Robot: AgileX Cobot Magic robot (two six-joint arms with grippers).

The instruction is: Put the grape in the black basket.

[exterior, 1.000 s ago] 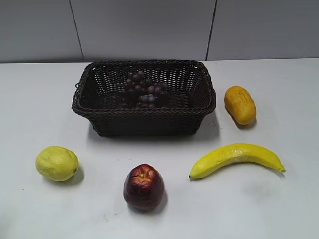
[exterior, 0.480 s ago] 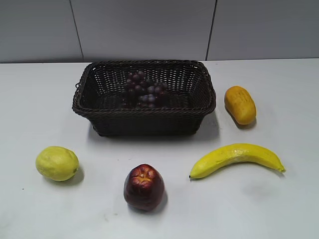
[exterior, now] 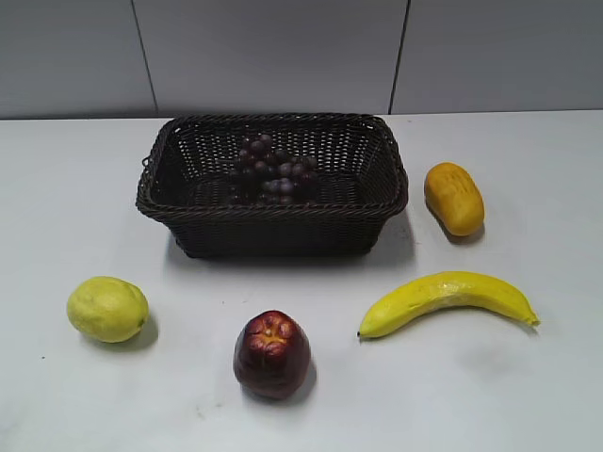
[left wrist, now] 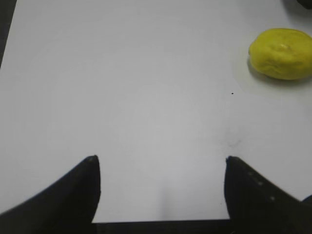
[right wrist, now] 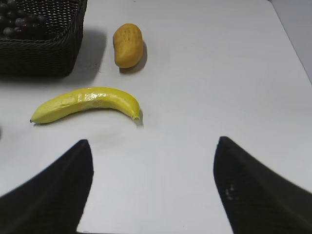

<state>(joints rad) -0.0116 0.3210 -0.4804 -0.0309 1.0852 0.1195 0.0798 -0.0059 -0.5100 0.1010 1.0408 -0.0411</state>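
Note:
The grape point(exterior: 271, 171), a dark purple bunch, lies inside the black basket point(exterior: 273, 214) at the back middle of the table. Part of the grape point(right wrist: 17, 19) and a basket corner point(right wrist: 44, 53) show at the top left of the right wrist view. My left gripper point(left wrist: 161, 160) is open and empty over bare white table, with nothing between its fingers. My right gripper point(right wrist: 152, 142) is open and empty over bare table, in front of the banana. Neither gripper shows in the exterior view.
A lemon point(exterior: 107, 308) lies front left and also shows in the left wrist view point(left wrist: 282, 53). A dark red apple point(exterior: 272, 354) lies front middle. A banana point(exterior: 446, 299) point(right wrist: 87, 106) lies front right. An orange fruit point(exterior: 453, 197) point(right wrist: 128, 45) lies right of the basket.

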